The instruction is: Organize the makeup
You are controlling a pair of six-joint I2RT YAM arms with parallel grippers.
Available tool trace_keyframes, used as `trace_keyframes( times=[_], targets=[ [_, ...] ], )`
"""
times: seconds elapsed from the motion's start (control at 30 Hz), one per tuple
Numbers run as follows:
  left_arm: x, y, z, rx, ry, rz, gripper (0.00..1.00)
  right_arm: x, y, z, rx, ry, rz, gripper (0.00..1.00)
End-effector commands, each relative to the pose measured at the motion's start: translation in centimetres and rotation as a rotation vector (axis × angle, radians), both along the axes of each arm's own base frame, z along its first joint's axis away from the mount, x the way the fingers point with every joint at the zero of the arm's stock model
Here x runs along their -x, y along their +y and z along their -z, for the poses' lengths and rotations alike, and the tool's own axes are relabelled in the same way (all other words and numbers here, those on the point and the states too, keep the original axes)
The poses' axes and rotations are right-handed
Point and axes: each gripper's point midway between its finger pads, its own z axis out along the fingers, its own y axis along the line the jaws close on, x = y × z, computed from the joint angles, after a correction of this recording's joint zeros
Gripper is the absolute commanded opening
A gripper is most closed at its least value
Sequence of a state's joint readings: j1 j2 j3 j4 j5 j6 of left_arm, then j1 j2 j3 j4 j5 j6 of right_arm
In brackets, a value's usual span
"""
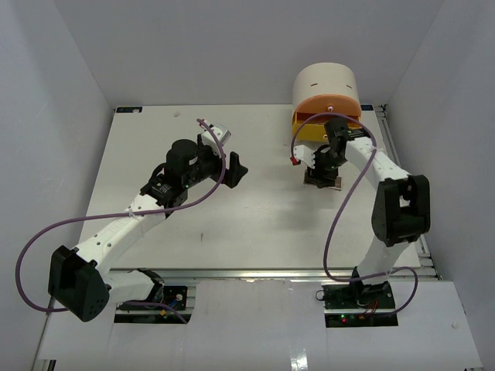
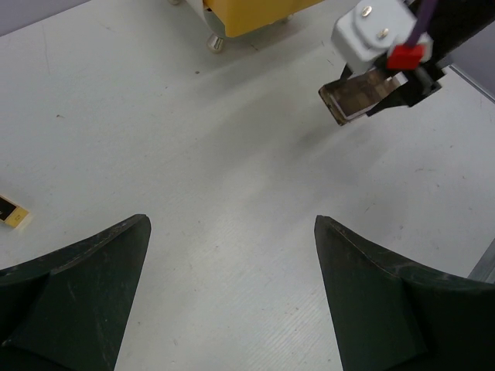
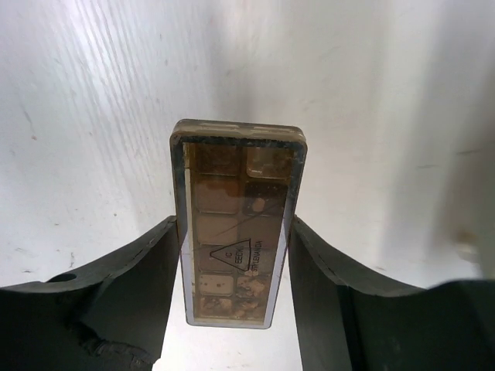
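Note:
My right gripper (image 3: 234, 224) is shut on a brown palette (image 3: 238, 185), a fingertip on each long side. In the top view the right gripper (image 1: 323, 171) holds the palette (image 1: 326, 183) low over the table, just in front of the round drawer unit (image 1: 325, 85). The palette also shows in the left wrist view (image 2: 362, 97), tilted. My left gripper (image 2: 232, 224) is open and empty above bare table; in the top view it (image 1: 236, 171) is at mid-table. A small black-and-gold lipstick tube (image 2: 11, 212) lies at the left edge of the left wrist view.
The drawer unit has an orange drawer (image 1: 329, 104) and a yellow drawer (image 1: 309, 127) pulled open; the yellow one shows in the left wrist view (image 2: 247, 11). A small grey-white flat item (image 1: 220, 131) lies behind the left arm. White walls enclose the table.

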State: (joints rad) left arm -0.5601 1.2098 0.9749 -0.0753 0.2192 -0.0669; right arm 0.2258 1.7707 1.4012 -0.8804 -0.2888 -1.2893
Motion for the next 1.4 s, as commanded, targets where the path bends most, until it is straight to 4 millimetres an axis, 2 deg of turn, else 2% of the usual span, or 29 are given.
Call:
trace_keyframes(
  times=[0.0, 0.07, 0.13, 0.2, 0.27, 0.33, 0.43, 0.47, 0.53, 0.57, 0.63, 0.67, 0.73, 0.97, 1.1, 1.2, 1.37],
  targets=[
    [0.2, 0.5, -1.3, 0.015, -0.036, -0.006, 0.98, 0.2, 4.5, -10.9, -0.205, -0.249, 0.033, 0.22],
    [0.2, 0.5, -1.3, 0.015, -0.036, -0.007, 0.98, -0.5, 5.6, -13.5, -0.217, -0.377, 0.083, 0.21],
    [0.2, 0.5, -1.1, 0.015, -0.032, -0.008, 0.98, -0.8, 7.0, -14.8, -0.229, -0.464, 0.124, 0.21],
    [0.1, 0.5, -1.0, 0.015, -0.03, -0.009, 0.98, -2.6, 7.2, -17.1, -0.247, -0.601, 0.181, 0.22],
    [0.1, 0.5, -1.0, 0.014, -0.029, -0.01, 0.98, -4.5, 7.0, -19.0, -0.28, -0.711, 0.25, 0.22],
    [0.0, 0.5, -0.9, 0.012, -0.029, -0.013, 0.98, -6.0, 6.5, -20.3, -0.299, -0.792, 0.324, 0.18],
    [0.0, 0.7, -1.1, 0.012, -0.035, -0.019, 0.98, -8.6, 6.8, -23.8, -0.386, -0.988, 0.387, 0.13],
    [0.0, 0.7, -1.1, 0.011, -0.035, -0.019, 0.98, -9.1, 6.4, -23.2, -0.361, -1.015, 0.411, 0.11],
    [0.0, 0.8, -1.1, 0.01, -0.036, -0.021, 0.98, -10.2, 5.9, -23.7, -0.354, -1.096, 0.458, 0.11],
    [0.0, 0.8, -1.1, 0.009, -0.038, -0.023, 0.98, -11.2, 5.1, -24.5, -0.357, -1.178, 0.53, 0.1],
    [-0.1, 0.9, -1.1, 0.007, -0.041, -0.026, 0.98, -11.8, 4.1, -26.2, -0.374, -1.306, 0.6, 0.08],
    [-0.1, 0.9, -1.2, 0.008, -0.042, -0.026, 0.98, -12.0, 4.2, -25.6, -0.346, -1.324, 0.584, 0.08],
    [-0.1, 0.9, -1.1, 0.006, -0.039, -0.024, 0.98, -11.9, 4.1, -26.6, -0.371, -1.398, 0.59, 0.08],
    [-0.3, 0.8, -0.7, 0.0, -0.031, -0.024, 0.98, -12.4, 4.3, -25.5, -0.388, -1.501, 0.573, 0.1],
    [-0.4, 1.0, -0.5, -0.007, -0.028, -0.033, 0.98, -13.7, 5.3, -24.0, -0.434, -1.455, 0.548, 0.1],
    [-0.5, 1.0, -0.4, -0.008, -0.028, -0.035, 0.98, -14.9, 4.8, -23.4, -0.451, -1.42, 0.57, 0.1],
    [-0.5, 1.0, -0.4, -0.008, -0.025, -0.032, 0.98, -16.5, 4.8, -21.3, -0.497, -1.28, 0.573, 0.14]
  ],
)
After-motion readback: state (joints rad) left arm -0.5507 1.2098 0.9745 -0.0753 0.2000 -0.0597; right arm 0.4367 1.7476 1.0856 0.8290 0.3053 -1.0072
